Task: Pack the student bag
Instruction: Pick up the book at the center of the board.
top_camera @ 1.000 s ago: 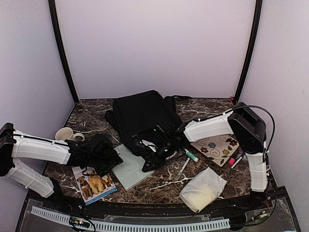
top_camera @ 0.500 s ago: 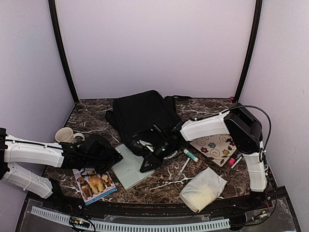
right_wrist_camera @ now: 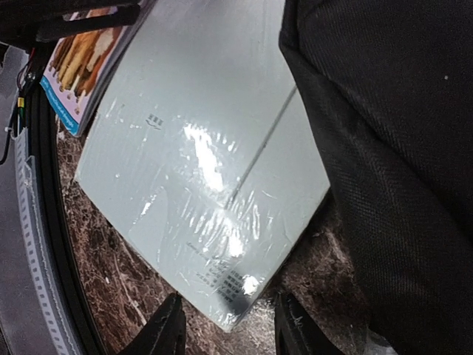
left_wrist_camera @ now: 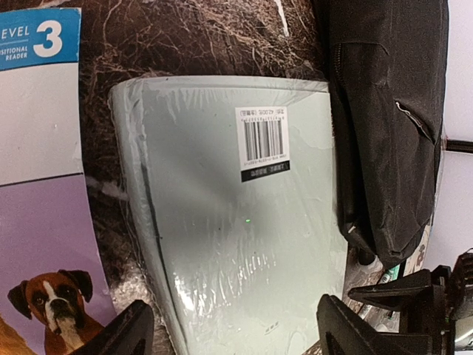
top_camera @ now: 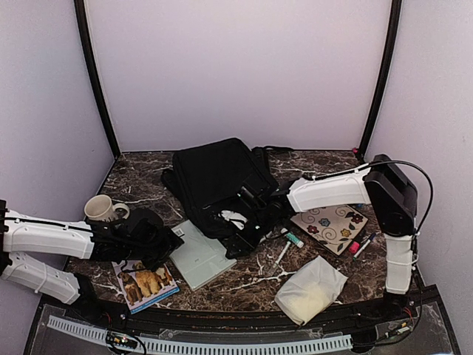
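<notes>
The student bag [top_camera: 214, 174], a large black soft fabric backpack, lies flat at the middle rear of the brown marbled table [top_camera: 251, 277], its front edge touching a pale green shrink-wrapped notebook [top_camera: 198, 255]. Within the last second the right gripper [top_camera: 240, 240] has pulled in from over the notebook's near corner to the bag's edge. Its fingers have eased wider and now stand partly apart with nothing between them. The left gripper [left_wrist_camera: 233, 325] has slipped slightly leftward and hangs over the same notebook with fingers spread wide and empty. The notebook has not shifted. A dog-cover reader [top_camera: 144, 281], a cream mug [top_camera: 98, 207], a floral card [top_camera: 332, 225] and a white pouch [top_camera: 310, 288] also sit outside the bag, so packing looks barely begun.
</notes>
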You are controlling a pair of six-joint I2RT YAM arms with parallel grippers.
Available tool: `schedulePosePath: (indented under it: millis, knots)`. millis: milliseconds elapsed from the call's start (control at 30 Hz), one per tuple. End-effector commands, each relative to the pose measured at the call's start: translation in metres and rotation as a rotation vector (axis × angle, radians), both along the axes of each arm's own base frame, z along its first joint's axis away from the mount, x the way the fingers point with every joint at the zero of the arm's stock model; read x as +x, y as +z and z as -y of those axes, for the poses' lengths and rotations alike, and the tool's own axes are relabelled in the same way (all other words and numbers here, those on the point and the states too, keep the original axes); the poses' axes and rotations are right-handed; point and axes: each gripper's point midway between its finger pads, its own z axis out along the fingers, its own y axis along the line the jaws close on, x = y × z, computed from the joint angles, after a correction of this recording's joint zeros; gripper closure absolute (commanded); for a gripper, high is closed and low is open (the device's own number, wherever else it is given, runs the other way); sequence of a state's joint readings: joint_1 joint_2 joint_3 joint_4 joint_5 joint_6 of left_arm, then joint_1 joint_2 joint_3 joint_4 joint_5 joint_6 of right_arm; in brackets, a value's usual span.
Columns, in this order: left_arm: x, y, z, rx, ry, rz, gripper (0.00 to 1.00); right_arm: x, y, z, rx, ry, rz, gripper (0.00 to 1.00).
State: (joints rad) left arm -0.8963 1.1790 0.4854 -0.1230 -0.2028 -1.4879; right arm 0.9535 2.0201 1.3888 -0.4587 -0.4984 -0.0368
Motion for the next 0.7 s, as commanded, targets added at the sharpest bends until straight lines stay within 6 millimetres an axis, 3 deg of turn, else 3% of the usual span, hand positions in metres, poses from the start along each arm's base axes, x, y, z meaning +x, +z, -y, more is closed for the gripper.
schedulePosePath:
  millis: [0, 267, 400, 567, 667]
  knots:
    - [-0.008, -0.01, -0.004, 0.011, 0.017, -0.049, 0.21, 0.0, -0.032, 0.002, -0.061, -0.016, -0.037, 0.58]
    - [-0.014, -0.027, -0.002, -0.055, 0.08, -0.108, 0.21, -0.009, -0.065, -0.007, -0.074, 0.017, -0.14, 0.59]
    - [-0.014, -0.033, -0.004, -0.011, 0.083, -0.132, 0.2, -0.015, -0.074, -0.006, -0.079, 0.028, -0.178, 0.62]
    - [-0.012, -0.043, 0.003, -0.078, 0.1, -0.126, 0.22, -0.017, -0.088, 0.0, -0.108, 0.041, -0.175, 0.63]
    - [0.004, -0.026, 0.025, -0.167, 0.027, -0.006, 0.24, -0.02, -0.093, 0.0, -0.111, 0.047, -0.197, 0.63]
